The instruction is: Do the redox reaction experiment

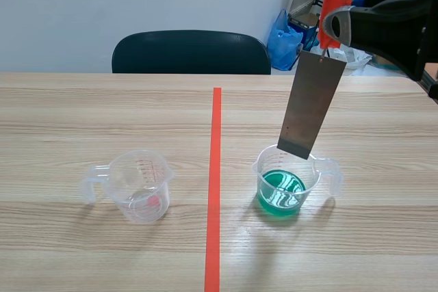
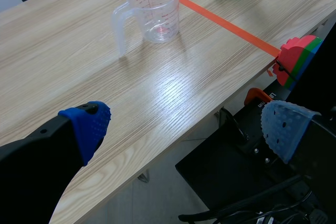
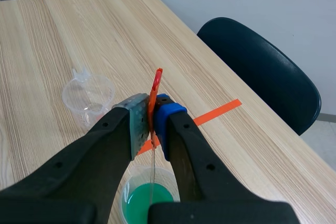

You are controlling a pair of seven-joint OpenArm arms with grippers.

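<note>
Metal plate (image 1: 311, 104), seemingly thin, stiff and light, hangs tilted over the measuring cup of green liquid (image 1: 287, 189), best carried by its orange-red clip (image 1: 333, 6), where the right gripper (image 3: 152, 120) is clamped.

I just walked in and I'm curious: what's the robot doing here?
The right gripper is shut on an orange-red clip. A flat metal plate hangs from it over the cup of green liquid. The plate's lower edge is near the cup's rim and does not look dipped in. The left gripper is open by the table's edge, holding nothing. A clear cup stands across the orange tape line.
</note>
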